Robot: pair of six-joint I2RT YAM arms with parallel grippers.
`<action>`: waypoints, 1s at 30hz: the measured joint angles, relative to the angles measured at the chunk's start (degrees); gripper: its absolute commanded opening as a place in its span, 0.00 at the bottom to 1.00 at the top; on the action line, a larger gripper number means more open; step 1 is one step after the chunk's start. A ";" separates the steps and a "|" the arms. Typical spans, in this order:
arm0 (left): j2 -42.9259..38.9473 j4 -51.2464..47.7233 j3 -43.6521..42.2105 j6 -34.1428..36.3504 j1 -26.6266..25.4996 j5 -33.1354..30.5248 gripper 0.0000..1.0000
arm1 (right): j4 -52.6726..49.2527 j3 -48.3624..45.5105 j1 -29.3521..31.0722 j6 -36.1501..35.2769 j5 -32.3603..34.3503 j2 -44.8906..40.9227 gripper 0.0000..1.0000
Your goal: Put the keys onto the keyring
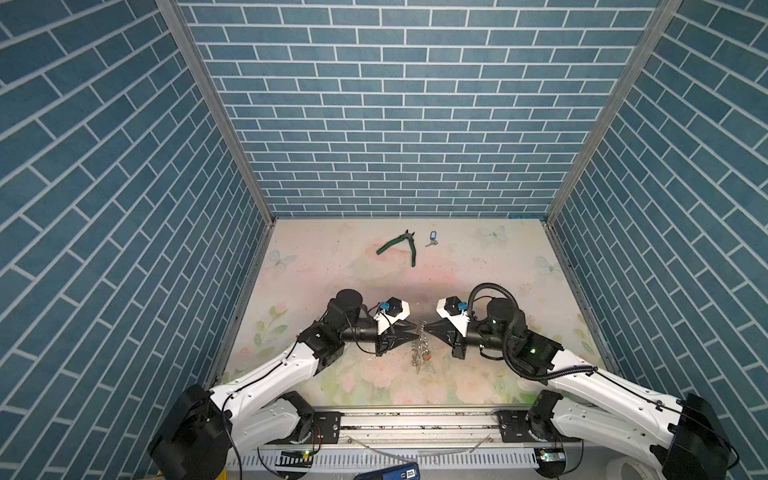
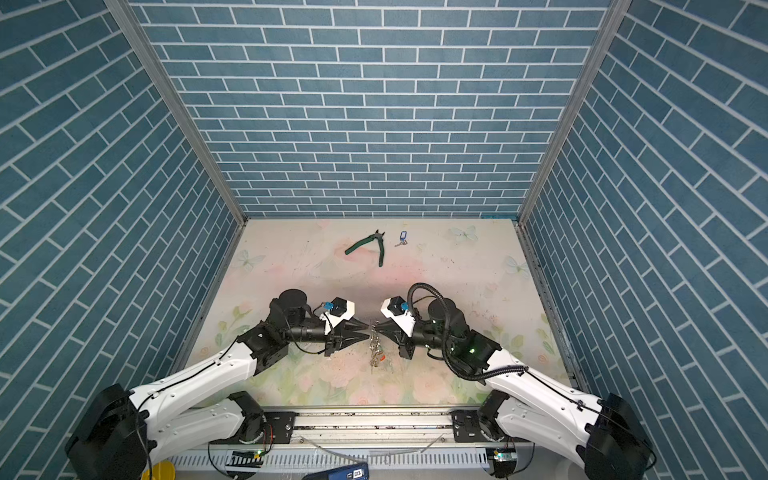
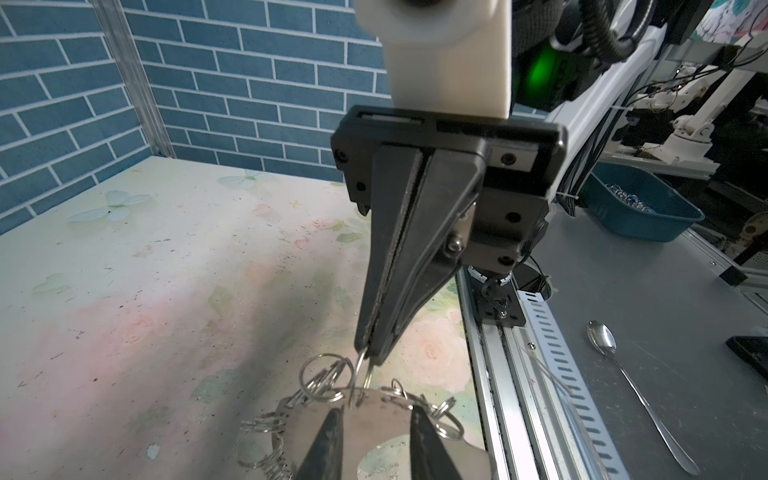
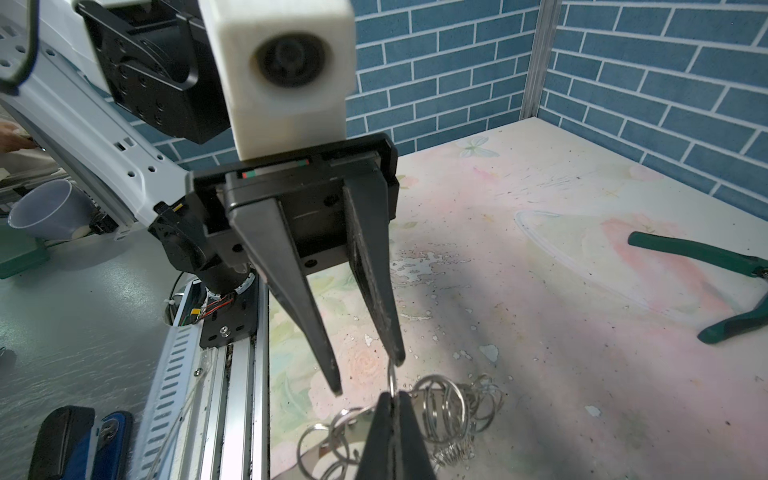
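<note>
The key (image 1: 432,239) with the blue tag lies flat at the far end of the table (image 1: 498,270). It is just beside the green pliers (image 1: 391,244) and well apart from both arms. Nothing holds it.

The keyring (image 1: 420,347) hangs on its edge between the 2 grippers, near the front of the table. I cannot tell if its low end touches the table. The right gripper (image 3: 368,355) is squeezed tight on 1 thin silver ring at the top of the keyring. The left gripper (image 4: 368,372) has its fingers a little way apart. 1 finger touches that same ring, but it is not gripping anything.

What could go wrong? Only 1 small wire ring carries the whole keyring, so it may slip out or swing and drop. The key is far off and flat, so it may be hard to pick up. A finger could bump the pliers there.

The white label on the blue tag is too small to read. A blue box (image 1: 390,473) at the front edge has a tiny label that may say 50, but I cannot be sure.
</note>
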 measured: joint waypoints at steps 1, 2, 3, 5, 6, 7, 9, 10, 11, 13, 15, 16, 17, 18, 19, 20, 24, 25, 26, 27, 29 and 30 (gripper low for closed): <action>0.02 0.79 0.00 -0.50 0.20 0.44 0.26 | 0.92 -0.39 0.00 0.17 -0.17 0.00 0.00; 0.02 1.38 0.00 -0.85 0.37 0.79 0.25 | 1.86 -0.70 0.00 0.48 -0.39 0.00 0.00; 0.04 2.01 0.00 -1.22 0.42 1.18 0.25 | 2.71 -0.94 0.00 0.57 -0.59 -0.02 0.00; 0.33 2.95 0.00 -1.73 0.50 1.97 0.23 | 4.26 -1.25 0.00 1.22 -1.16 -0.13 0.00; 0.52 3.28 0.00 -1.95 0.50 2.32 0.21 | 5.07 -1.38 0.00 1.51 -1.46 -0.20 0.00; 0.66 3.39 0.00 -2.19 0.52 2.54 0.19 | 5.77 -1.49 0.00 1.60 -1.79 -0.22 0.00; 0.76 3.65 0.00 -2.47 0.52 3.04 0.15 | 6.64 -1.57 0.00 1.86 -2.25 -0.20 0.00; 0.74 3.80 0.00 -2.58 0.52 3.19 0.13 | 6.95 -1.60 0.00 1.97 -2.49 -0.20 0.00; 0.74 4.04 0.00 -2.58 0.52 3.30 0.12 | 7.21 -1.60 0.00 1.99 -2.69 -0.20 0.00; 0.74 4.39 0.00 -2.73 0.57 3.34 0.10 | 7.82 -1.62 0.00 2.01 -3.17 -0.17 0.00; 0.74 4.70 0.00 -2.95 0.63 3.34 0.09 | 8.31 -1.62 0.00 2.03 -3.54 -0.15 0.00; 0.74 4.87 0.00 -3.08 0.63 3.37 0.08 | 8.48 -1.62 0.00 2.03 -3.69 -0.13 0.00; 0.74 5.01 0.00 -3.28 0.66 3.54 0.07 | 8.63 -1.62 0.00 2.03 -3.80 -0.07 0.00; 0.74 5.09 0.00 -3.52 0.66 3.61 0.06 | 8.85 -1.62 -0.11 2.01 -3.89 0.02 0.00; 0.74 5.16 0.00 -3.74 0.68 3.80 0.05 | 8.98 -1.62 -0.17 2.03 -3.89 0.15 0.00; 0.74 5.16 0.00 -3.80 0.68 3.89 0.05 | 9.09 -1.62 -0.22 2.01 -3.91 0.20 0.00; 0.74 5.44 0.00 -4.15 0.72 4.15 0.04 | 9.33 -1.64 -0.22 2.01 -3.93 0.20 0.00; 0.74 5.44 0.00 -4.28 0.72 4.17 0.05 | 9.33 -1.64 -0.22 2.01 -3.93 0.20 0.00; 0.74 5.44 0.00 -4.33 0.72 4.15 0.08 | 9.33 -1.64 -0.22 2.01 -3.93 0.22 0.00; 0.74 5.44 0.00 -4.42 0.72 4.15 0.10 | 9.33 -1.64 -0.22 2.01 -3.93 0.22 0.00; 0.74 5.66 0.00 -4.55 0.72 4.02 0.11 | 9.31 -1.64 -0.20 2.03 -4.07 0.28 0.00; 0.74 5.84 0.00 -4.63 0.72 3.96 0.11 | 9.29 -1.64 -0.20 2.03 -4.11 0.33 0.00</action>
